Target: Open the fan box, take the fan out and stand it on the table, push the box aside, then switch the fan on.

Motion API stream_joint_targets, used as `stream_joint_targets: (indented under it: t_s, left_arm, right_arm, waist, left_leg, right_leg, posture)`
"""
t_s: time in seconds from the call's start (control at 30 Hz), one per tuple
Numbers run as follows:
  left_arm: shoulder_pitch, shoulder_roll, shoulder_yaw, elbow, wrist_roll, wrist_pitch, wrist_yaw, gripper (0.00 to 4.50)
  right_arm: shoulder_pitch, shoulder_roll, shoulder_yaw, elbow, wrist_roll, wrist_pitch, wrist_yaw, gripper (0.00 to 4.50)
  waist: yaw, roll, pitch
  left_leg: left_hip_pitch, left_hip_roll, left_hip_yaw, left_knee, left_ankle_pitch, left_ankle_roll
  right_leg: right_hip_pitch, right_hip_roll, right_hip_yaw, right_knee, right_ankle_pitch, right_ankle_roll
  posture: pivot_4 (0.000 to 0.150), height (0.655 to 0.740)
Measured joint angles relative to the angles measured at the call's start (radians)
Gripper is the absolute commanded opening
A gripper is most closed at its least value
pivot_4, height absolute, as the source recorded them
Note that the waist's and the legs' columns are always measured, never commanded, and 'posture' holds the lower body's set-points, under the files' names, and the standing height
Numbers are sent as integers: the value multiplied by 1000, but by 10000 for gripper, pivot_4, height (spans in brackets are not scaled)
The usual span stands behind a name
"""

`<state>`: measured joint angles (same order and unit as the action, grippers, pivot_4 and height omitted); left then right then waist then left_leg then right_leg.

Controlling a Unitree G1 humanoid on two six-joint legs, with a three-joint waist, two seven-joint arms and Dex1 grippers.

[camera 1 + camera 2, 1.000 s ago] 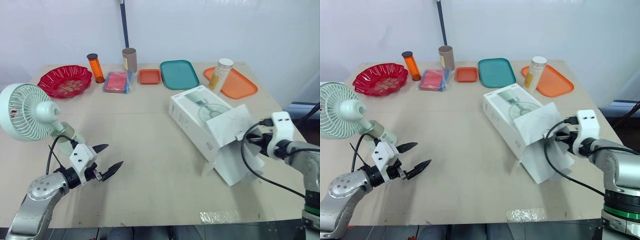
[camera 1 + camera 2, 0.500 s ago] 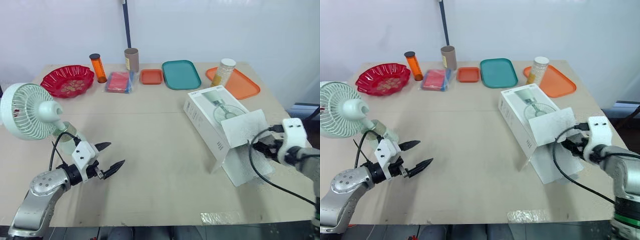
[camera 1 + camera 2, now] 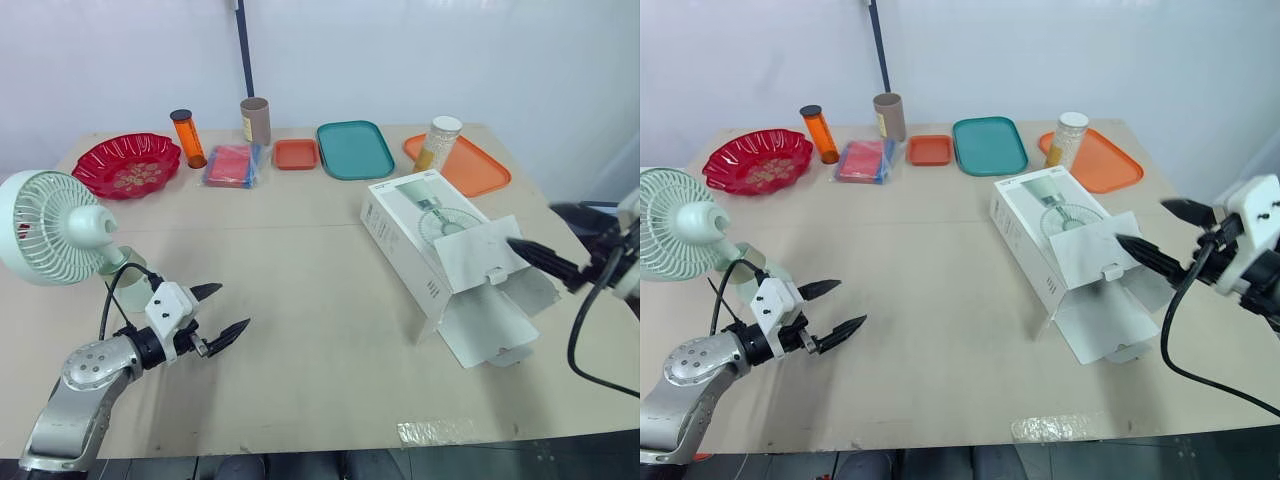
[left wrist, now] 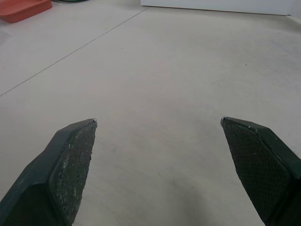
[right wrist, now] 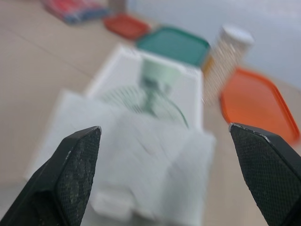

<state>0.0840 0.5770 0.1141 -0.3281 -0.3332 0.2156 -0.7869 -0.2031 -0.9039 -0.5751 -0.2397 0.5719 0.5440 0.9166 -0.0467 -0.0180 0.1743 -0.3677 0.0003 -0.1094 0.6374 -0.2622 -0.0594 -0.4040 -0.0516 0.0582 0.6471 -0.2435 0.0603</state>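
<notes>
The fan (image 3: 50,228) stands upright at the bench's (image 3: 300,300) left edge, just behind the left hand (image 3: 230,307), the nearer one, spread wide and empty, while the right hand (image 3: 533,225), also spread and empty, hovers by the opened box (image 3: 420,230).

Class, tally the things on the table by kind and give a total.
Trays: 3 (small orange tray, teal tray, large orange tray)
Containers: 3 (orange bottle, brown tube, white-capped jar)
Bowl: 1
Packet: 1
Fan: 1
Fan box: 1
Total: 10

Bright, even light; soft shadows; box (image 5: 150,99) blurred in right wrist view
</notes>
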Motion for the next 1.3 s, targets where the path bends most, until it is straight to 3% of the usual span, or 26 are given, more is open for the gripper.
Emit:
stream_joint_targets:
  t_s: [0.23, 0.6, 0.7, 0.87, 1.1, 1.3]
  left_arm:
    - [19, 3, 7, -55, -22, 6, -1, 45000]
    - [105, 41, 42, -191, -56, 55, 26, 45000]
    - [170, -16, 93, -299, -27, 57, 138, 45000]
    - [336, -140, 102, -459, 38, 54, 289, 45000]
    - [348, -289, 249, -529, 65, 15, 464, 45000]
    - [355, -368, 405, -525, 16, 10, 572, 45000]
  right_arm:
    - [-202, 158, 249, -102, 108, 26, -46, 44620]
    - [-331, 329, 572, -68, 3, 12, -81, 44620]
    - [-360, 409, 685, -37, -51, 8, -95, 44620]
    - [-415, 458, 736, 41, -83, -8, -75, 44620]
    - [-467, 521, 780, 173, -130, -73, -15, 44620]
    - [-486, 543, 785, 225, -149, -99, 26, 44620]
  waist:
    - [1, 0, 0]
    - [1, 0, 0]
    - [-2, -1, 0]
    - [1, -1, 0]
    - [1, -2, 0]
    - [1, -2, 0]
  left_leg:
    - [-1, 0, 0, 0, 0, 0]
    - [-1, 0, -1, 0, 0, 0]
    - [-1, 1, -1, 0, 0, 0]
    - [-1, 0, -1, 0, 0, 0]
    - [-1, 1, -2, 0, 0, 0]
    - [-1, 1, -2, 0, 0, 0]
  right_leg:
    - [-1, 0, 0, 0, 0, 0]
    - [-2, 0, -1, 0, 0, -1]
    - [-2, 0, -1, 0, 1, -1]
    - [-2, -1, -1, 0, 1, -1]
    - [-1, 0, -2, 0, 2, -2]
    - [-2, 0, -2, 0, 2, -2]
  posture:
    - [1500, 7400]
    - [1500, 7400]
    - [1500, 7400]
    - [1500, 7400]
    - [1500, 7400]
    - [1500, 7400]
